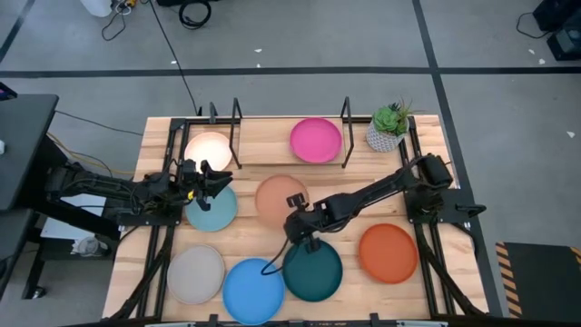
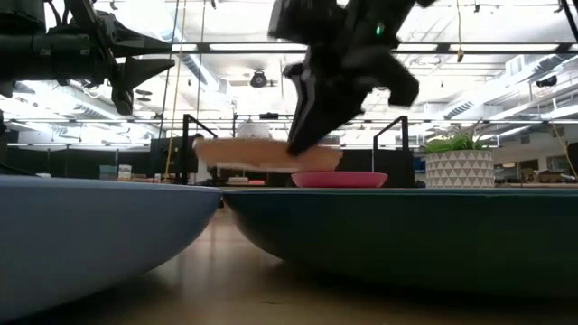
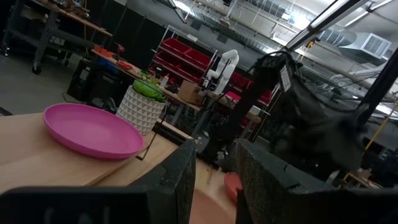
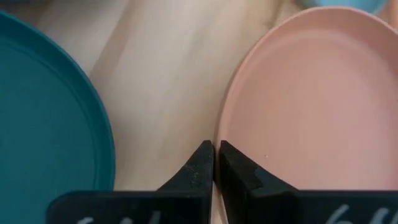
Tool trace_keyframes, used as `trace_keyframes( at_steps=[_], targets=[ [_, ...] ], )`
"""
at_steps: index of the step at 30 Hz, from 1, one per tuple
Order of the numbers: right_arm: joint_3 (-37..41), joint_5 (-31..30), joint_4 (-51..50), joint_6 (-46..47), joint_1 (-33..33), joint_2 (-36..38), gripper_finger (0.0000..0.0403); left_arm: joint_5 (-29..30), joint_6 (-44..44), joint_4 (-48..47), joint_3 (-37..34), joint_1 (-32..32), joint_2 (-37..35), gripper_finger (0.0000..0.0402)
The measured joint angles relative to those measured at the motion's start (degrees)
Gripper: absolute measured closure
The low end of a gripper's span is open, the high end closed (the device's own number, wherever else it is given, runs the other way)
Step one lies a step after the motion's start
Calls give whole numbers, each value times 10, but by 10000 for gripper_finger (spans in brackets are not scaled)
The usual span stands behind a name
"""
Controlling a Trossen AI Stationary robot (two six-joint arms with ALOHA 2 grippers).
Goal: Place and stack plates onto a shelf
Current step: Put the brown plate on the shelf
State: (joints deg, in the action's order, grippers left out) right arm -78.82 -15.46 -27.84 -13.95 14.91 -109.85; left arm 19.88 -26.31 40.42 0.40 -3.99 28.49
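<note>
My right gripper [image 1: 300, 222] is shut on the peach plate [image 1: 280, 198] at mid-table, above the teal plate's [image 1: 313, 270] far edge. My left gripper [image 1: 207, 178] hovers open and holds nothing, between the cream plate [image 1: 207, 148] and the pale blue plate [image 1: 211, 209]. The magenta plate [image 1: 316, 140] lies flat on the shelf [image 1: 263, 145]. The cream, grey-beige [image 1: 195, 274], bright blue [image 1: 254, 291], teal and orange [image 1: 388, 252] plates lie flat on the table. My right gripper pinches the peach plate's rim [image 4: 219, 138] on its near side, one finger above the rim and one below. The fingers [image 2: 312, 117] come slanting down from the table's right side. The plate [image 2: 266, 155] is lifted clear of the table, about level.
A small potted plant [image 1: 390, 127] stands at the shelf's right end, beside the magenta plate. Black upright rods [image 1: 236, 136] frame the shelf. Bare wood [image 1: 263, 159] lies left of the magenta plate on the shelf. My right arm reaches across the table's right half.
</note>
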Motion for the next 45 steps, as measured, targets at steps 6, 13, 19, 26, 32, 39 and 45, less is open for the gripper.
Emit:
trace_keyframes(
  at_steps=[6, 13, 19, 26, 32, 39, 45],
  targets=[
    [-1, -34, -63, 17, -37, 39, 380, 0, 0, 0, 0, 0, 0, 278],
    [-1, -51, -92, 2, -74, 66, 380, 0, 0, 0, 0, 0, 0, 278],
    [-1, -11, -66, -41, -121, 69, 380, 0, 0, 0, 0, 0, 0, 278],
    [-1, 77, 8, -98, -187, 68, 380, 0, 0, 0, 0, 0, 0, 278],
    [-1, 142, 75, -143, -222, 50, 380, 0, 0, 0, 0, 0, 0, 278],
    [-67, 139, 54, -160, -247, -9, 381, 0, 0, 0, 0, 0, 2, 278],
    [-143, 151, 27, -147, -279, -56, 381, 0, 0, 0, 0, 0, 7, 278]
  ],
)
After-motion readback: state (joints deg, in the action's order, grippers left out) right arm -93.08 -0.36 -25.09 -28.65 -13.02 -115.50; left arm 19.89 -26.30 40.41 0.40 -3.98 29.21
